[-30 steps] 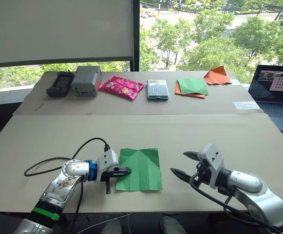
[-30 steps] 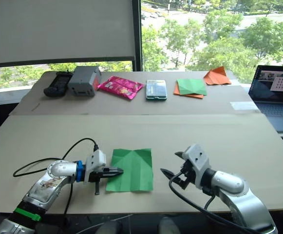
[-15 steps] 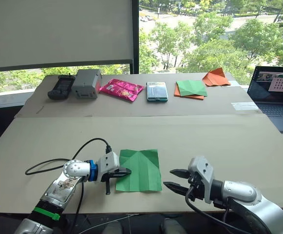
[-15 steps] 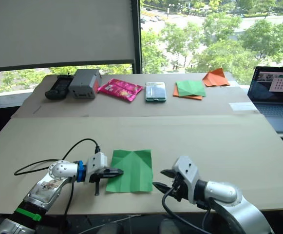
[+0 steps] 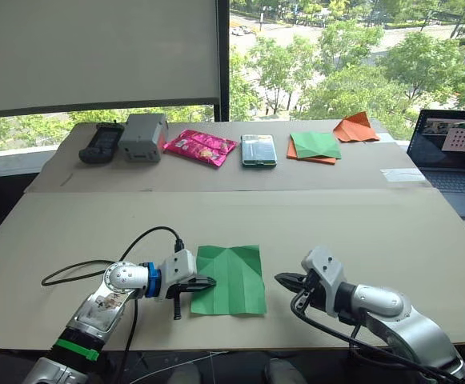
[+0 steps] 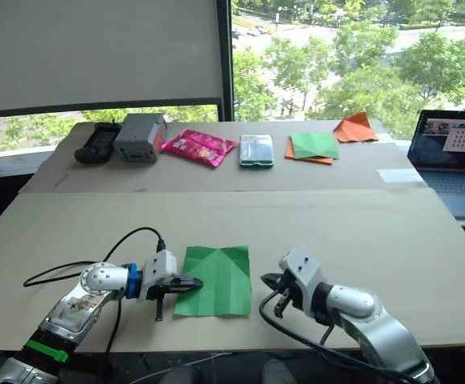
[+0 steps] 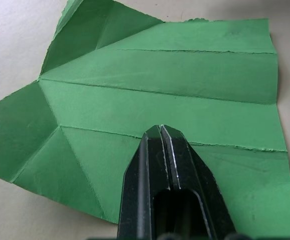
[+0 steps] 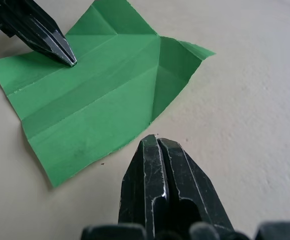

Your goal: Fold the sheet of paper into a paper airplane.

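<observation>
The left gripper [image 7: 160, 131] is clenched, its black tapered tip pressed on the left part of the sheet of paper [image 5: 230, 278]. The right gripper [image 8: 157, 141] is likewise clenched on nothing, just beside the sheet's right edge. The thin, bright green, creased sheet lies flat on the matte beige table [image 5: 376, 232].

beige flat cardboard-covered surface [image 5: 360, 224] | large window [image 5: 336, 56] behind, daylit green trees outside | pale roller blind [image 5: 96, 48] lowered at left
</observation>
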### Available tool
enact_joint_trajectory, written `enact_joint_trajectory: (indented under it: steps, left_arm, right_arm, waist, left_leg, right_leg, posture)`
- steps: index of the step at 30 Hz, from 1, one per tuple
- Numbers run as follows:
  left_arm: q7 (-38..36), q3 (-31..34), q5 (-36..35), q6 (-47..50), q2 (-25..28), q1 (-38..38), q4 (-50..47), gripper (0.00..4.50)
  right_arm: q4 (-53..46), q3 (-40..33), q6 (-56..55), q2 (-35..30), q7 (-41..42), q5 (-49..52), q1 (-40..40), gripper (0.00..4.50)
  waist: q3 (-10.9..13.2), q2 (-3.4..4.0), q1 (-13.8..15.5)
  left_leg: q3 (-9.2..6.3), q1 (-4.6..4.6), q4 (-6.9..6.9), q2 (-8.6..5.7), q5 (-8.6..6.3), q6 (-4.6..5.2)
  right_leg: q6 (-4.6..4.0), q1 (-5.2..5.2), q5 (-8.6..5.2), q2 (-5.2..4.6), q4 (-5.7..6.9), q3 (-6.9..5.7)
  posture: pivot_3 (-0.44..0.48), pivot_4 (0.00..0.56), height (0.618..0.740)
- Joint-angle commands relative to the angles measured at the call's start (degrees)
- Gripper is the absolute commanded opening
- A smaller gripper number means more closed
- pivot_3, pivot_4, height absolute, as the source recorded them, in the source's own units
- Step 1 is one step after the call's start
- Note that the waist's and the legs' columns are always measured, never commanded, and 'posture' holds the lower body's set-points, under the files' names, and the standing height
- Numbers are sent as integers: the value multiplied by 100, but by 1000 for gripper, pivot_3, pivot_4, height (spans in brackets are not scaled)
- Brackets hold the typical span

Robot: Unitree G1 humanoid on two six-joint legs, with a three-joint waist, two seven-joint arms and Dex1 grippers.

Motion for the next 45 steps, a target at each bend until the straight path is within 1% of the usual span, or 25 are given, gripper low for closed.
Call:
enact_joint_trajectory:
  steps: [1, 4, 6, 9, 14, 19, 21, 24, 28, 31, 33, 39, 42, 45]
  left_arm:
    - [-97, -241, 272, 91, 70, 105, 243, 0]
    - [-104, -234, 259, 114, 74, 82, 228, 0]
    - [-104, -244, 263, 128, 68, 78, 205, 0]
    - [-113, -259, 263, 152, 70, 89, 159, 0]
    - [-179, -188, 215, 205, 191, 170, 30, 0]
    - [-243, -148, 197, 213, 304, 178, 20, 0]
    - [-261, -149, 192, 229, 315, 151, 28, 0]
    - [-303, -159, 203, 213, 340, 135, 50, 0]
    - [-342, -172, 209, 207, 330, 87, 95, 0]
    - [-373, -185, 222, 178, 323, 41, 153, 0]
    - [-397, -191, 219, 167, 302, -7, 204, 0]
    - [-434, -218, 245, 103, 232, -126, 357, 0]
    - [-451, -217, 253, 76, 221, -160, 409, 0]
    - [-453, -212, 260, 62, 211, -190, 435, 0]
  right_arm:
    - [-288, -180, -24, -74, 249, 250, 60, 27]
    - [-906, -271, 485, -119, 592, 1149, 311, 27]
    - [-1227, -22, 828, -221, 744, 1503, 488, 27]
    - [-1193, 385, 881, -53, 455, 1300, 534, 27]
    - [-1026, 907, 715, 187, -56, 706, 694, 27]
    - [-893, 1055, 625, 368, -420, 365, 921, 27]
    - [-799, 1108, 488, 410, -611, 85, 1000, 27]
    - [-670, 1089, 302, 502, -857, -193, 1119, 27]
    - [-512, 862, 1, 653, -1222, -508, 1325, 27]
    - [-497, 689, -146, 834, -1388, -512, 1512, 27]
    - [-406, 645, -293, 939, -1493, -591, 1664, 27]
    - [-57, 498, -990, 1528, -1710, -590, 1809, 27]
    - [67, 452, -1193, 1784, -1715, -501, 1782, 27]
    - [234, 329, -1379, 2200, -1797, -323, 1671, 27]
  waist:
    - [-6, 8, 11]
    - [-9, 13, 11]
    - [-8, 13, 9]
    - [-14, -2, -6]
    - [-21, -4, -7]
    - [-29, -10, -15]
    - [-29, -13, -26]
    - [-34, -18, -27]
    - [-35, -21, -22]
    - [-37, -23, 0]
    - [-38, -22, 11]
    - [-42, -23, 11]
    - [-43, -22, 19]
    - [-41, -25, 12]
  left_leg:
    - [-1, -1, -1, 0, 0, 1]
    - [-1, -7, -1, -1, 0, 1]
    - [-1, -8, -1, 0, 0, 1]
    - [-4, 6, -1, 1, -1, 1]
    - [-3, 4, -1, 1, -3, -2]
    - [-2, 4, -5, 3, -4, -4]
    - [-2, 4, -6, 3, -4, -4]
    - [-2, 8, -8, 5, -5, -5]
    - [-1, 9, -7, 6, -8, -10]
    - [-1, 8, -6, 5, -28, -43]
    - [0, 8, -5, 5, -28, -43]
    - [-1, 8, -5, 6, -29, -45]
    - [-1, 7, -5, 7, -31, -48]
    - [-1, 7, -6, 9, -31, -48]
  right_leg:
    - [2, 1, -3, 0, 0, 0]
    - [4, 6, -5, 0, 1, 1]
    - [4, 22, -5, 0, 3, 1]
    - [2, 10, -7, 1, 3, -1]
    - [0, -2, -9, -1, 2, -1]
    - [-4, -5, -10, 0, 2, -2]
    - [-4, -4, -11, 0, 2, -2]
    - [-5, -5, -12, 0, 2, -3]
    - [-6, -5, -12, 0, 1, -2]
    - [-6, -6, -13, -2, 0, -2]
    - [-6, -5, -13, -2, -1, -1]
    - [-7, -6, -13, -2, 0, -2]
    - [-8, -7, -14, -3, 0, -3]
    - [-8, -7, -14, -2, 0, -4]
  posture:
    - [0, 150, 740]
    - [0, 150, 740]
    - [0, 150, 740]
    - [0, 150, 740]
    - [0, 150, 740]
    - [0, 150, 740]
    - [0, 150, 740]
    - [0, 150, 740]
    - [0, 150, 740]
    - [0, 150, 740]
    - [0, 150, 740]
    - [0, 150, 740]
    - [0, 150, 740]
    - [0, 150, 740]
